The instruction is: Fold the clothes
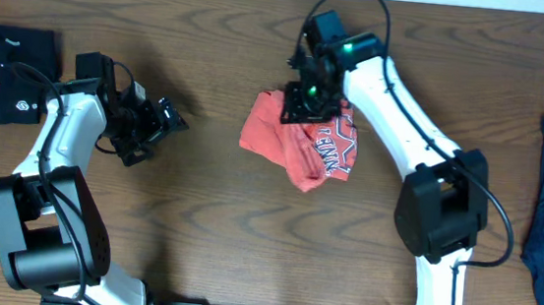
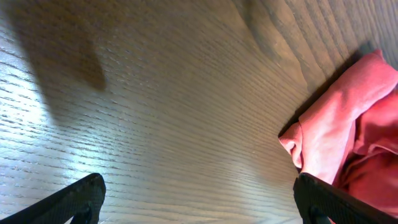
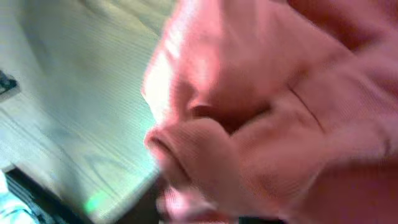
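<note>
Brown wood-grain table holds, near its middle, the crumpled coral-red fabric T-shirt with white-and-navy lettering, and the right gripper sits on its upper edge, though bunched cloth fills the wrist view and we cannot tell whether the jaws are closed on it. We judge that a pinch through several layers would drag the whole wad instead of spreading it, the more so as the left gripper hangs wide open and empty, well apart, toward the folded black garment.
</note>
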Controlling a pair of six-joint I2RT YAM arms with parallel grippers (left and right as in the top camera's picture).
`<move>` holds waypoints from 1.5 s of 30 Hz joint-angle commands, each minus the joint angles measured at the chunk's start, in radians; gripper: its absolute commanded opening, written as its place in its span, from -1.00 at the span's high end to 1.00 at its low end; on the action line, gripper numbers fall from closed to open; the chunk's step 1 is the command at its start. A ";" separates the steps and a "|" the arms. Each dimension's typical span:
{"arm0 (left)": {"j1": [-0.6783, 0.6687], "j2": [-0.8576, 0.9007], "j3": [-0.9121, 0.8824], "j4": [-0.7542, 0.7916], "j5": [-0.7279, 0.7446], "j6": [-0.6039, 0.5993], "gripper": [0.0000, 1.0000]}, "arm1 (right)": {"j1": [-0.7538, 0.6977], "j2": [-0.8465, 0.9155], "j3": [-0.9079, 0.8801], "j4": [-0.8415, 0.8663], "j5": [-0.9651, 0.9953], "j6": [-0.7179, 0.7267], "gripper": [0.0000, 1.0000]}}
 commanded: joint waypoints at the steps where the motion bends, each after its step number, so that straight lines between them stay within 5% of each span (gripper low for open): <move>1: 0.000 -0.022 0.004 0.001 0.018 0.016 -0.96 | 0.026 0.013 -0.007 0.066 -0.055 0.071 0.91; 7: 0.000 -0.022 0.004 0.000 0.018 0.017 -0.96 | 0.038 0.013 -0.007 0.170 -0.080 0.095 0.03; 8: 0.000 -0.022 0.004 0.000 0.018 0.017 -0.96 | 0.038 0.013 -0.007 0.187 -0.086 0.094 -0.19; 9: 0.000 -0.022 0.004 0.001 0.018 0.017 -0.96 | 0.038 0.013 -0.007 0.202 -0.085 0.094 -0.68; 10: 0.000 -0.022 0.004 0.001 0.018 0.017 -0.96 | 0.038 0.014 -0.007 0.218 -0.085 0.094 -0.85; 12: 0.000 -0.022 0.004 0.000 0.018 0.016 -0.96 | 0.038 0.014 -0.007 0.244 -0.084 0.078 -0.73; 14: 0.000 -0.022 0.004 0.000 0.018 0.017 -0.96 | 0.038 0.014 -0.007 0.248 -0.074 0.077 0.21; 17: 0.000 -0.022 0.004 0.000 0.018 0.017 -0.96 | 0.023 0.012 -0.003 0.243 -0.070 0.071 0.93; 18: 0.000 -0.022 0.004 0.000 0.018 0.017 -0.96 | 0.017 0.011 -0.002 0.240 -0.070 0.068 0.98; 34: 0.000 -0.022 0.004 0.001 0.013 0.025 -0.96 | -0.097 -0.065 -0.021 -0.081 0.150 -0.113 0.97; 45: 0.000 -0.022 0.004 -0.003 0.013 0.025 -0.96 | -0.095 -0.063 -0.301 0.085 0.006 -0.120 0.99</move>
